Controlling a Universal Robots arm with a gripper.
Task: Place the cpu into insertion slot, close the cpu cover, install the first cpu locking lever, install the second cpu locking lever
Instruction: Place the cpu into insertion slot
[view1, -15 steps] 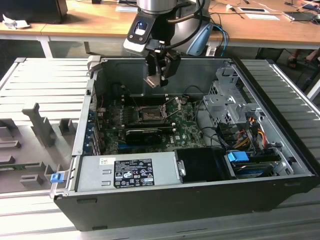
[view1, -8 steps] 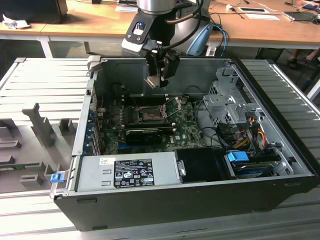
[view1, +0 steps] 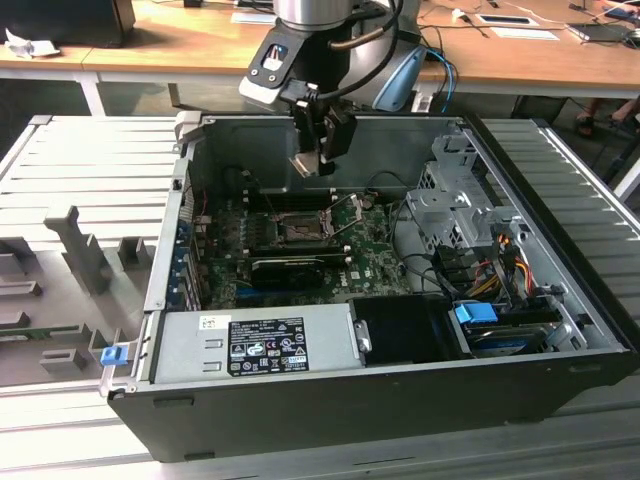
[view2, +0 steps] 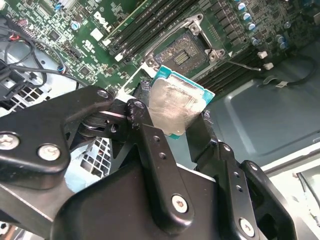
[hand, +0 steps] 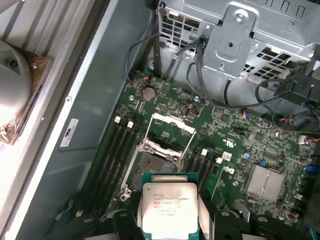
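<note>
Step in hand: placing the cpu. Hand (view1: 312, 163) hangs over the open computer case (view1: 380, 410), fingers wide apart on the cpu (hand: 169, 212), pinching it by two opposite edges with the metal face toward the wrist cameras. The chip is in the air above the green motherboard (hand: 235, 150), near the insertion slot (hand: 151, 167) and, by the exterior view, apart from it in height. The cpu cover (hand: 173, 123) stands swung up, so the slot lies open. Judgement: in the first wrist view the chip's edges appear slightly turned against the socket's. Square them to the rim and hold the chip level. Descend straight with no sideways slide across the contacts, keep clear of the raised cover, and release only once it sits flat inside the rim
</note>
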